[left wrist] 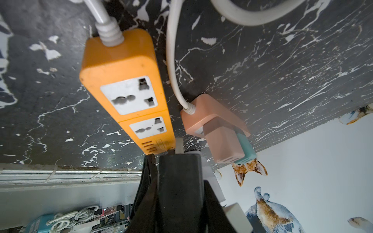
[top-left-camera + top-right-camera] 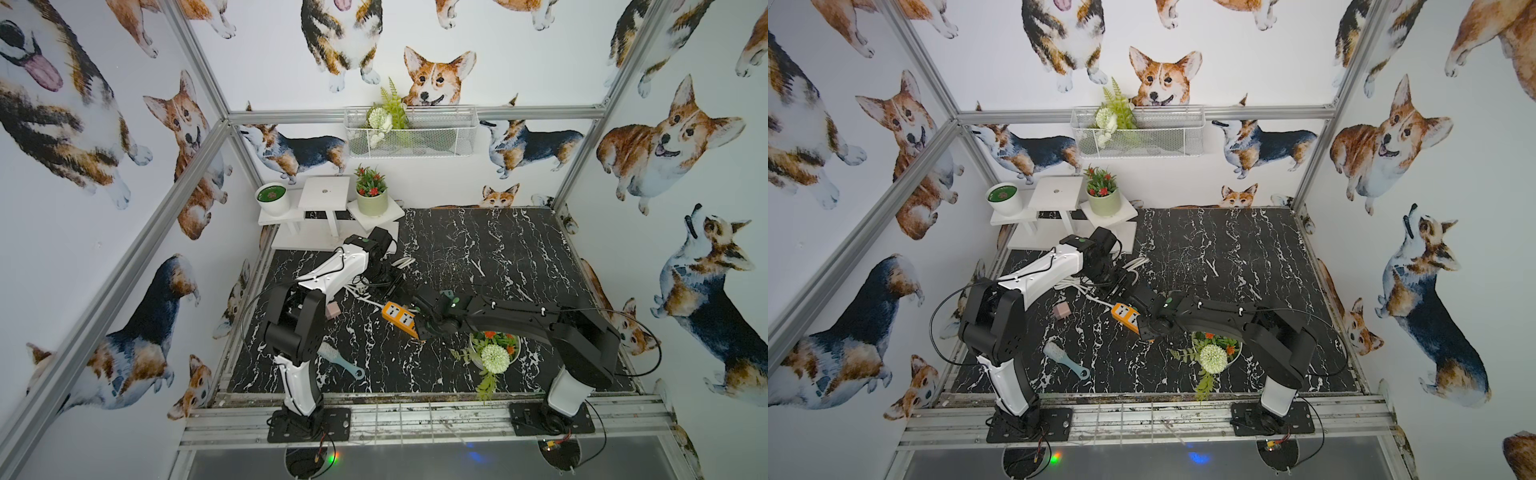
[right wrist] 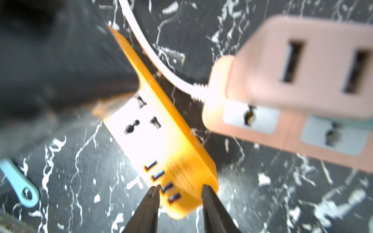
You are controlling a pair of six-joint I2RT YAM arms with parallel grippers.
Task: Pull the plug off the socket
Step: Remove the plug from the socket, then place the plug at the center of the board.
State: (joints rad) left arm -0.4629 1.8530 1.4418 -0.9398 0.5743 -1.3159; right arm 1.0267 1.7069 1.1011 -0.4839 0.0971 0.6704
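Plug clamped in left gripper, black body filling the narrow gap between the fingers. One metal prong stuck out past the fingertips. Orange power strip lay just beneath that gripper, long axis roughly in line with the fingers, cord end back toward the wrist, port end out by the fingertips. Both outlets showed empty, so plug judged already out of the socket. Could not tell whether the prong touched the strip's end.

Right gripper sat at the same port end, fingers parted a little over the strip. Looked slack rather than pinching, though blur made that uncertain. Right clearly the nearer arm to the strip, though left held the plug. Next move judged as drawing the plug up, away from the strip's face.

Pink power strip lay just beside the orange one, on the table.
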